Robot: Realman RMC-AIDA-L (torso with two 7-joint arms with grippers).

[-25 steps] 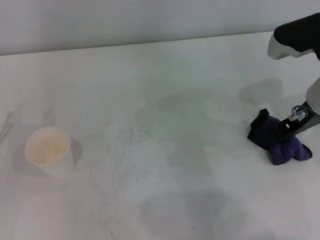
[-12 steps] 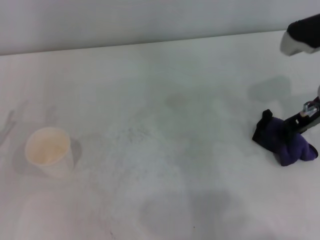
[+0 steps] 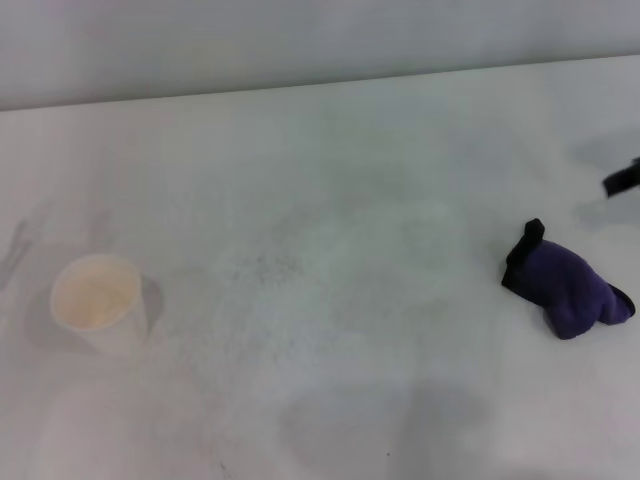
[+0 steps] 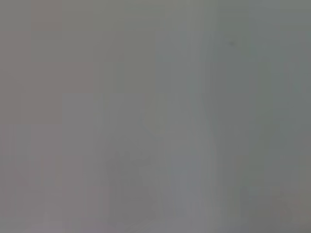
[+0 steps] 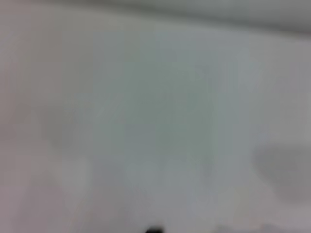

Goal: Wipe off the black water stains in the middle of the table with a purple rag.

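Head view: rag (image 3: 566, 289) lies bunched at right on the table (image 3: 330, 160), freed; the right gripper (image 3: 622, 179), a sliver at the edge, state unreadable. Centre shows only faint specks (image 3: 265, 265); wiping looks done. Wrist views: blank; left gripper unseen

Only a dark tip of the right gripper (image 3: 624, 178) shows, at the right edge of the head view, raised and holding nothing; whether its fingers are parted is hard to say. The left arm appears in no view.
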